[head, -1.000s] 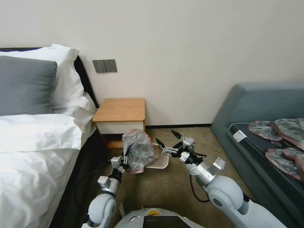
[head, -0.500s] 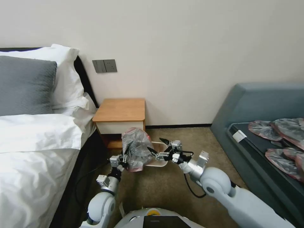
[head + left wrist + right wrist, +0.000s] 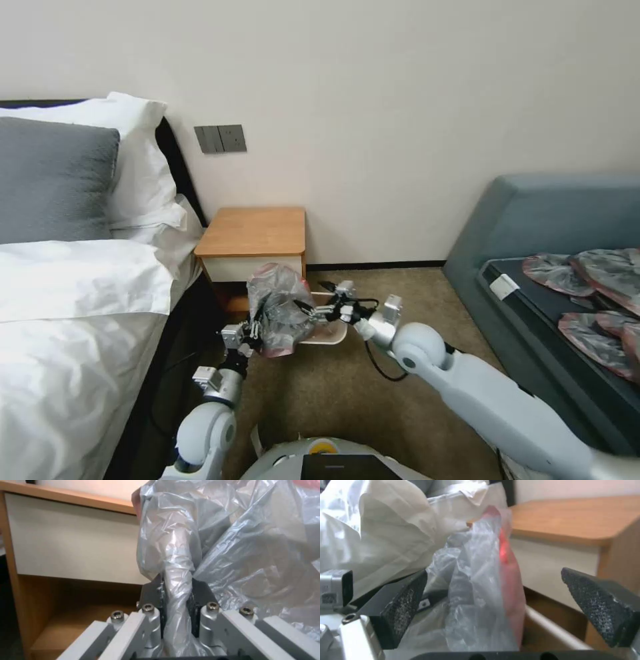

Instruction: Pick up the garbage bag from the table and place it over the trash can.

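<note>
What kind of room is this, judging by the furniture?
Probably a hotel bedroom: a bed with white linen and pillows, a small wooden nightstand beside it, and a blue-grey sofa against the wall.

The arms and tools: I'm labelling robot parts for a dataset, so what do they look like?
Both arms have smooth white rounded shells, then silver metal wrist joints. A black cable loops beside the right wrist. The left tool has silver ribbed linkages with hex bolts and dark flat fingers. The right tool has black fingers with mesh-textured pads.
</note>
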{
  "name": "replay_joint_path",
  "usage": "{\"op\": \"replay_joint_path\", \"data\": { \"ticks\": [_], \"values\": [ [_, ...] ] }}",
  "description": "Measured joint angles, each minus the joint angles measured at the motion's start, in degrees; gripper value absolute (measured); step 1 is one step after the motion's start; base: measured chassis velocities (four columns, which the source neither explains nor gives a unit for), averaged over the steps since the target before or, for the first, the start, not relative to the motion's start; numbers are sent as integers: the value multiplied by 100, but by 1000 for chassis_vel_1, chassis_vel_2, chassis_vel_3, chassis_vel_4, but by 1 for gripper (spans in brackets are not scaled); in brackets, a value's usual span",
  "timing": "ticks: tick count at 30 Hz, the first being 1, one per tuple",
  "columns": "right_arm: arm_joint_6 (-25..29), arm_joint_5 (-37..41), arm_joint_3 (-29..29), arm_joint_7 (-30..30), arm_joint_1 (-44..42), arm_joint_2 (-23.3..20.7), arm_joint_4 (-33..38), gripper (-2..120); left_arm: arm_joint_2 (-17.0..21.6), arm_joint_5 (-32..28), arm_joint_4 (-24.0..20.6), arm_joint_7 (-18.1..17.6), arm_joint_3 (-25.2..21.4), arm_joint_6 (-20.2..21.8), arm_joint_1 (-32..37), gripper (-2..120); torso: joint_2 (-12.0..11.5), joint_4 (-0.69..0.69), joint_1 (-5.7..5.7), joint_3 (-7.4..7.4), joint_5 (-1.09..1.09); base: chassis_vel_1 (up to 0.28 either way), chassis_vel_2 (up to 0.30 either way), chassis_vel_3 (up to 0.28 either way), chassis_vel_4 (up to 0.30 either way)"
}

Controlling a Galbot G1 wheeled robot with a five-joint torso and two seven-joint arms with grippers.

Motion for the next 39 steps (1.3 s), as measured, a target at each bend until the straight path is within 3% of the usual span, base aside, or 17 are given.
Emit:
{"op": "replay_joint_path", "data": {
  "ticks": [4, 8, 13, 20, 23, 28, 30, 39],
  "values": [
    [-22, 10, -302, 64, 443, 140, -148, 99, 38, -28, -12, 1, -59, 11, 5, 9, 0, 1, 0, 0, -1, 0, 0, 0, 0],
    [-23, -2, -440, 75, 533, 173, -202, 88, 45, -42, -24, 1, -86, 12, 21, 9, 0, -1, 0, 0, 0, 0, 0, 0, 0],
    [-17, -67, -487, 72, 550, 236, -215, 66, 64, -77, -41, 0, -105, 12, 17, 9, 0, -1, 0, 0, 0, 0, 0, 0, 0],
    [5, -153, -496, 57, 502, 198, -209, 45, 63, -106, -54, -7, -140, 12, 13, 9, 0, -1, 0, 0, 0, 0, 0, 0, 0],
    [22, -202, -481, 39, 475, 195, -197, 29, 58, -115, -54, -12, -150, 13, 11, 9, 0, -1, 0, 0, 0, 0, 0, 0, 0],
    [36, -227, -466, 33, 471, 198, -197, 16, 47, -116, -54, -12, -150, 13, 12, 9, 0, -1, 0, 0, 0, 0, 0, 0, 0],
    [51, -247, -436, 23, 457, 199, -197, 3, 50, -116, -55, -12, -150, 12, 17, 9, 0, 0, 0, 0, 0, 0, 0, 0, 0],
    [84, -336, -296, -8, 287, 158, -179, 0, 66, -117, -53, -6, -146, 7, 8, 9, 0, -1, 0, 0, 0, 0, 0, 0, 0]
  ]
}}
